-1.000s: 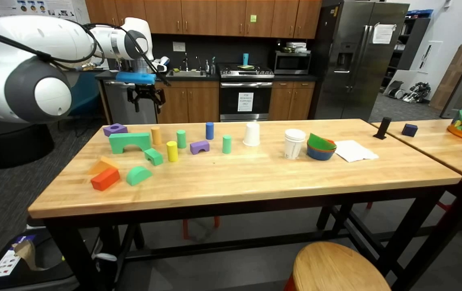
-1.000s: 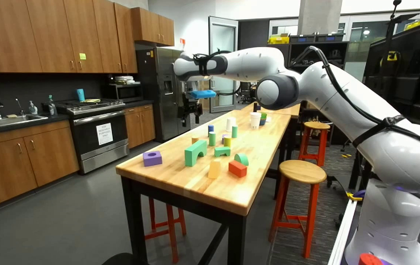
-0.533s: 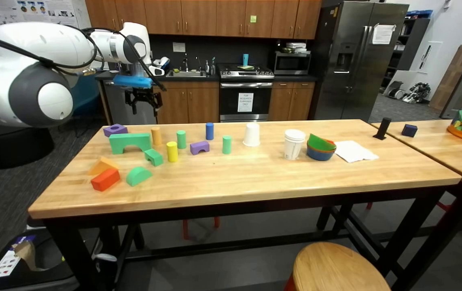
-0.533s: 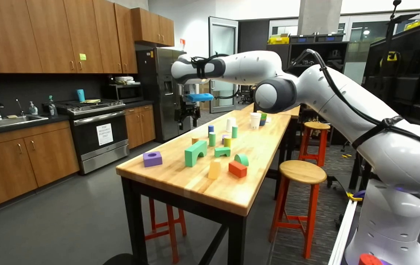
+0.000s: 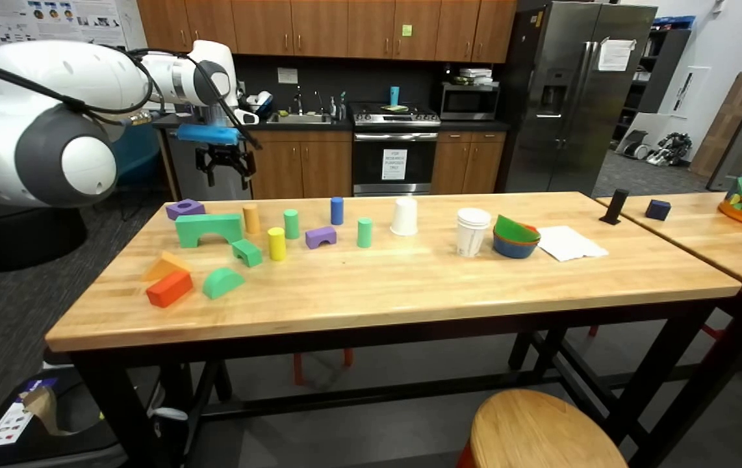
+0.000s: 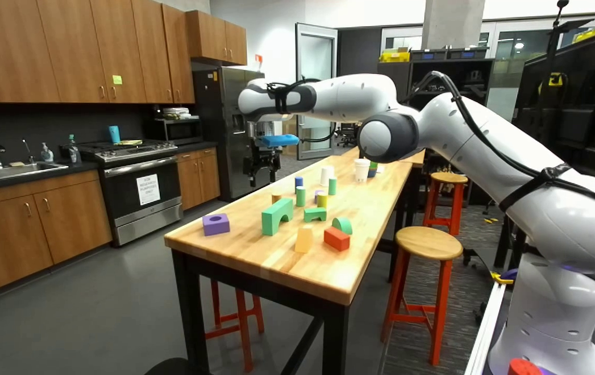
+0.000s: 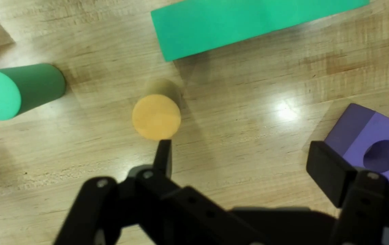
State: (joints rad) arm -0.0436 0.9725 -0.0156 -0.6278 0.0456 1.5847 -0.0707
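One gripper [image 7: 240, 149]: hangs above the table [image 7: 235, 102], fingers spread wide, nothing between them.
Orange cylinder [image 7: 156, 117]: near 10 o'clock from between the fingertips in the wrist view, close beyond the 9 o'clock fingertip, below it and untouched.
Orange cylinder's axis: vertical; it stands upright, round end pointing up, seen nearly end-on.
Purple block [image 7: 373, 134]: toward 3 o'clock, hole facing up, partly behind the other finger.
Green arch [image 7: 255, 27]: 12 o'clock, farther off.

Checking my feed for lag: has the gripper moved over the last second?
Yes: judged against the refrigerator in an exterior view, the gripper has shifted lower and toward the picture's left edge.
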